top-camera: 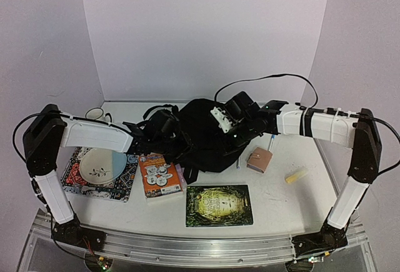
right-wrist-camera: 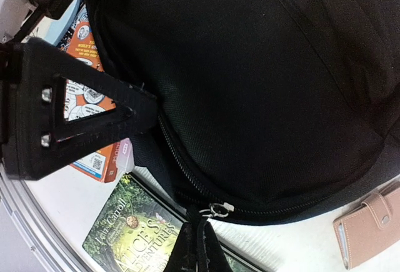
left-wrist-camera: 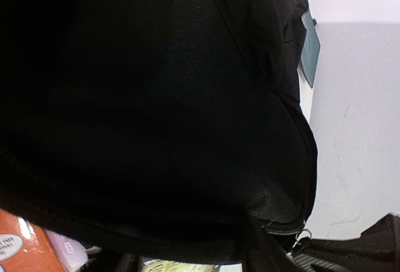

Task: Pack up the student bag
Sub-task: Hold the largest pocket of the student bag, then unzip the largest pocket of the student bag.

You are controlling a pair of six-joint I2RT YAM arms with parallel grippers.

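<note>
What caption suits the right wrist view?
Black student bag fills the frame, its zipper pull beside a green book.

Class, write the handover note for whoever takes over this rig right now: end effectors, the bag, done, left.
Right end effector: shut, tips at the zipper pull of the black backpack.
Left end effector: against the backpack's side; open or shut unclear.
Backpack: mid-table, visible zipper stretch closed.
Done: nothing seen packed.
Left: open it, load orange booklet, Alice book, pink wallet, pen lying outside.
</note>
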